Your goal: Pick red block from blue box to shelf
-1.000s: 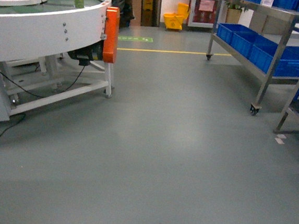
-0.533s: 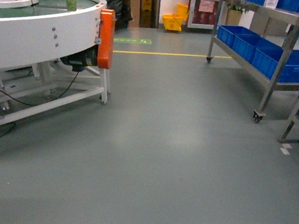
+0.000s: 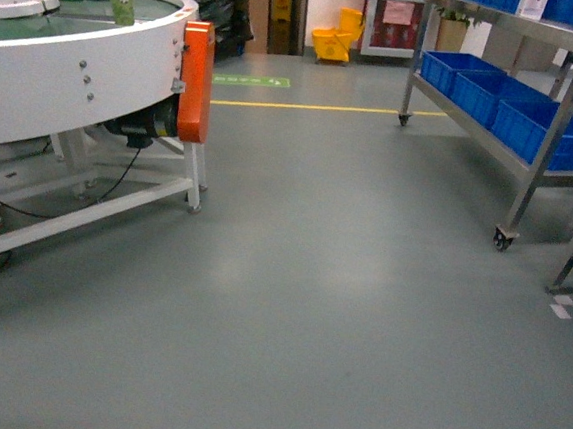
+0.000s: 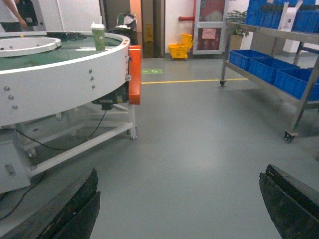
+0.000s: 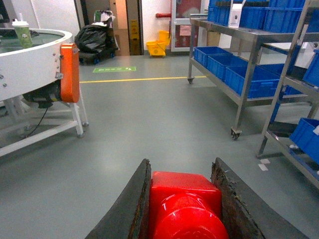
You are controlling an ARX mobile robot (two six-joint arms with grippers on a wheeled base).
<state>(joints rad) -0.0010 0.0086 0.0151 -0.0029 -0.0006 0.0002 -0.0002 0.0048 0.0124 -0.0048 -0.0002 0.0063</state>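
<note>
right wrist: jaws (image 5: 182, 209) clamp red block (image 5: 184, 204), open floor (image 5: 149, 114)

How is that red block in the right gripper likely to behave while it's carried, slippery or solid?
The red block looks like glossy hard plastic, so probably stiff and light, but possibly slick against the pads. The right gripper flanks both its flat sides, which should resist twisting. Its squat shape suggests it won't roll once set on the shelf.

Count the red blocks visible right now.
1. The red block sits clamped in the right gripper, seen in the right wrist view. The left gripper is open and empty. The insides of the blue boxes are partly out of view, so others may be hidden.
</note>
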